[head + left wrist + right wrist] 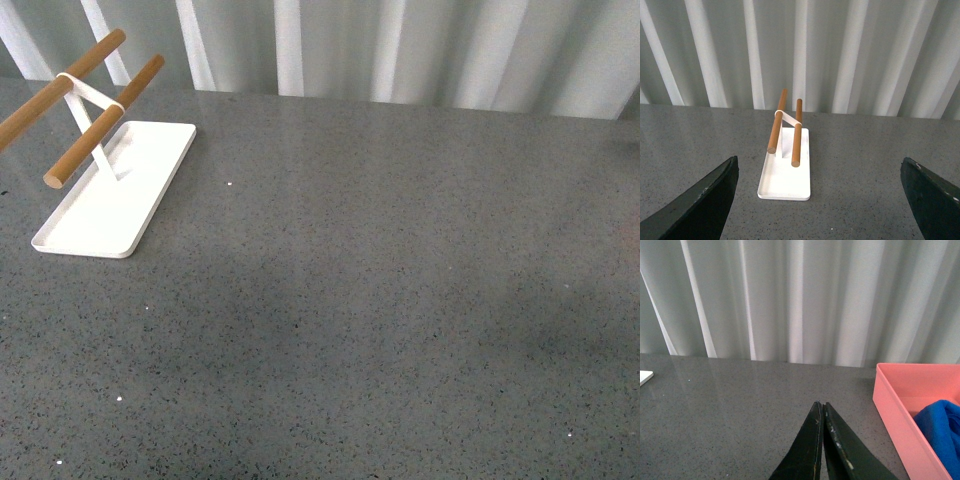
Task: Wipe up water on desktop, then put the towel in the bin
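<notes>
Worktop (pixel 400 300): large flat dark-grey stone-look surface, finely speckled, slightly glossy. No puddle or wet streak can be made out in any view; judged wiped.

Curtain (pixel 420 50): pale pleated fabric hanging behind the far edge.

Bin (pixel 890 405): salmon-pink open-topped plastic box on the worktop, seen only in the right wrist view and cut off by the frame.

Rack (pixel 75 100): flat white rectangular tray carrying a white upright with two round wooden bars, at the far left of the worktop.

Towel (pixel 940 427): bright royal-blue plush cloth, bunched inside the bin against its near wall. Partly out of frame, so its long axis and heading cannot be told.

Left gripper (pixel 820 200): dark fingers set wide apart, empty, facing the rack.

Right gripper (pixel 822 440): dark fingers pressed together, nothing between them, just beside the bin.

Progress: both steps look done (nothing evidently remains).
</notes>
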You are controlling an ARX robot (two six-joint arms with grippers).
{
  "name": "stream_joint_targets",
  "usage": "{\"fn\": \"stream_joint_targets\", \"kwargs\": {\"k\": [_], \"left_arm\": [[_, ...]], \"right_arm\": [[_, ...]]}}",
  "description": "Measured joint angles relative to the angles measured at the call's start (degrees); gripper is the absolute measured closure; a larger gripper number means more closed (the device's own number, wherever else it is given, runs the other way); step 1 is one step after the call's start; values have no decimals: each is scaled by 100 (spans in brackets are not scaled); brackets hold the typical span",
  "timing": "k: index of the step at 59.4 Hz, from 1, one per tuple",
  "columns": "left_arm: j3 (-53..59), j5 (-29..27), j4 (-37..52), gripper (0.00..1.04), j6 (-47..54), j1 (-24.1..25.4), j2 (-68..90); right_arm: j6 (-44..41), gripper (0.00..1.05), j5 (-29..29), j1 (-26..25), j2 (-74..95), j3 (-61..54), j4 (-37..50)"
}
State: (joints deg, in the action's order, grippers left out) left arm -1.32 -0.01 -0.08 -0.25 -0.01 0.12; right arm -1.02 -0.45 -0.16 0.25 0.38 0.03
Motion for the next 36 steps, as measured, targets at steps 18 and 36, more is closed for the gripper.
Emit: {"fn": "stream_joint_targets", "kwargs": {"k": [18,36], "left_arm": [[0,0,0,7,0,0,0],[0,0,0,7,0,0,0]], "right_arm": [[0,38,0,0,-2,0,0],[7,7,0,0,-4,0,0]]}}
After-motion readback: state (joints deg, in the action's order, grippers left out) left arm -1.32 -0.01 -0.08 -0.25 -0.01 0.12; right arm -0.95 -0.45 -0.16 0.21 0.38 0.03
